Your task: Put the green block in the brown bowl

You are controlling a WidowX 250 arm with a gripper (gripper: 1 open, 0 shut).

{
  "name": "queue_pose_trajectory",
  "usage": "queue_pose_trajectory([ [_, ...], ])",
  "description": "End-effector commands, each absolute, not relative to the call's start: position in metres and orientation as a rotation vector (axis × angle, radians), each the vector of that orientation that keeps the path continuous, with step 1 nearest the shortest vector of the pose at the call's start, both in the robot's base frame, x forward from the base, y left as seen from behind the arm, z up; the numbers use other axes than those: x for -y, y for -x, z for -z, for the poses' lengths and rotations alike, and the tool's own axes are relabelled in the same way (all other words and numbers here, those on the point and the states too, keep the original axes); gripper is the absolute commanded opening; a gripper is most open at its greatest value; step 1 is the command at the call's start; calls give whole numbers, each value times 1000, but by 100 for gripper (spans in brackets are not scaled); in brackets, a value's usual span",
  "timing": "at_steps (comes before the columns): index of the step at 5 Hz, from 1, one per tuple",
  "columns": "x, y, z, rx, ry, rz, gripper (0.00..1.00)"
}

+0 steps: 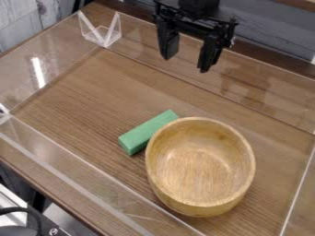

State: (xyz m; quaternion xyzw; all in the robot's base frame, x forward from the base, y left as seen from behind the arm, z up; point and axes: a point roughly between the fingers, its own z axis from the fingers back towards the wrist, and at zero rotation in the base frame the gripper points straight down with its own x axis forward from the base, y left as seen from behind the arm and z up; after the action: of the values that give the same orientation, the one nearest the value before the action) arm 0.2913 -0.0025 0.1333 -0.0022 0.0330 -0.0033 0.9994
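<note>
The green block (147,133) lies flat on the wooden table, just left of the brown bowl (201,166) and almost touching its rim. The bowl is wide, light brown, grainy and holds nothing. My gripper (187,51) hangs at the top of the view, well above and behind both, pointing down. Its black fingers (165,41) stand apart and nothing is between them.
Clear acrylic walls (50,64) fence the wooden table on all sides. A clear triangular bracket (101,29) stands at the back left corner. A low clear front wall (74,175) runs along the near edge, with black cables at the bottom left.
</note>
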Motion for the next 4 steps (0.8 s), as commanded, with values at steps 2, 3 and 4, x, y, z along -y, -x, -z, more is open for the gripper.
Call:
queue_pose_trajectory([
  [2, -17, -253, -96, -103, 1, 186, 100],
  [3, -31, -232, -94, -65, -7, 253, 100],
  [4, -38, -223, -85, -37, -13, 284, 100],
])
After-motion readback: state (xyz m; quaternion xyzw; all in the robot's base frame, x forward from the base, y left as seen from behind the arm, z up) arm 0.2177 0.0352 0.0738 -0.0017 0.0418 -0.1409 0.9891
